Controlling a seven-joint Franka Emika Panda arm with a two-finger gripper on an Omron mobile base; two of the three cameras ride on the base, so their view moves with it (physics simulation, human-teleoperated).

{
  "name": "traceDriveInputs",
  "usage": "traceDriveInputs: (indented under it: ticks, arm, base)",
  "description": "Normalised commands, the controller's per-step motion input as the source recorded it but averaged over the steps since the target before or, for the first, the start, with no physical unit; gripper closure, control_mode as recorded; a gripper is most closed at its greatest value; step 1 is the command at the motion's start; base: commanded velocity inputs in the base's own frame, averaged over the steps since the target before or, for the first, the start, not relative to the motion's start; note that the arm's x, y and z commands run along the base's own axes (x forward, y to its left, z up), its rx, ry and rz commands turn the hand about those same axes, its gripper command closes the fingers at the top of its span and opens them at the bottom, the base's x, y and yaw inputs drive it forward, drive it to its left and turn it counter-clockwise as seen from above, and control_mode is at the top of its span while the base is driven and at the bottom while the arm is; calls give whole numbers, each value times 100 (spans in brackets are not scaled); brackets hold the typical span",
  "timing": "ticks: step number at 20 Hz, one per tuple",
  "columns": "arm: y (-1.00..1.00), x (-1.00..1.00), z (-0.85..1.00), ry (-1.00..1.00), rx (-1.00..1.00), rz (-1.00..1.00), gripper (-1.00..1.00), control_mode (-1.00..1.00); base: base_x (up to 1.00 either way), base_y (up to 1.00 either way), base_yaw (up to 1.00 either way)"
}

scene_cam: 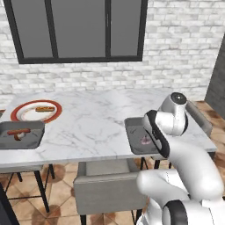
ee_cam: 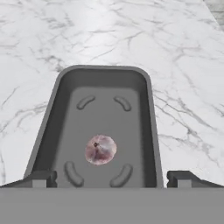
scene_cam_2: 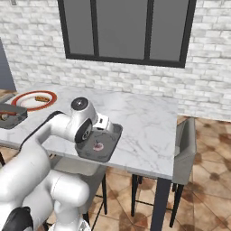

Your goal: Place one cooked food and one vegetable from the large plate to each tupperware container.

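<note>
The large plate [scene_cam: 26, 115] [scene_cam_2: 28, 103], white with a red rim, lies at the table's far left and carries a brown cooked piece [scene_cam: 45, 108] [scene_cam_2: 42, 98]. One dark grey tupperware container [scene_cam: 9, 144] [scene_cam_2: 13, 118] next to it holds a reddish sausage [scene_cam: 18, 131]. The other container [scene_cam: 133, 145] [scene_cam_2: 107, 153] [ee_cam: 105, 116] sits at the near edge with a round purple vegetable [scene_cam: 145, 140] [scene_cam_2: 98, 146] [ee_cam: 100, 149] in it. My gripper [ee_cam: 111, 180] hangs open just above this container, its fingertips [ee_cam: 39, 178] wide apart with nothing between them.
The marble table [scene_cam: 92, 118] [scene_cam_2: 144, 122] stands before a white brick wall with a dark window. A grey chair [scene_cam: 107, 189] is tucked under the near edge, and another chair [scene_cam: 200, 116] [scene_cam_2: 185, 149] stands at the table's right end.
</note>
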Motion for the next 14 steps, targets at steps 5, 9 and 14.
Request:
traceDriveInputs:
  ticks: [5, 9, 14]
  arm:
    - [17, -62, 27, 12, 0, 0, -100, -100]
    - [22, -49, 4, 0, 4, 0, -100, -100]
    - [11, -39, 30, 0, 0, 0, -100, -100]
  base:
    - [0, 0, 0]
    - [0, 0, 0]
    - [0, 0, 0]
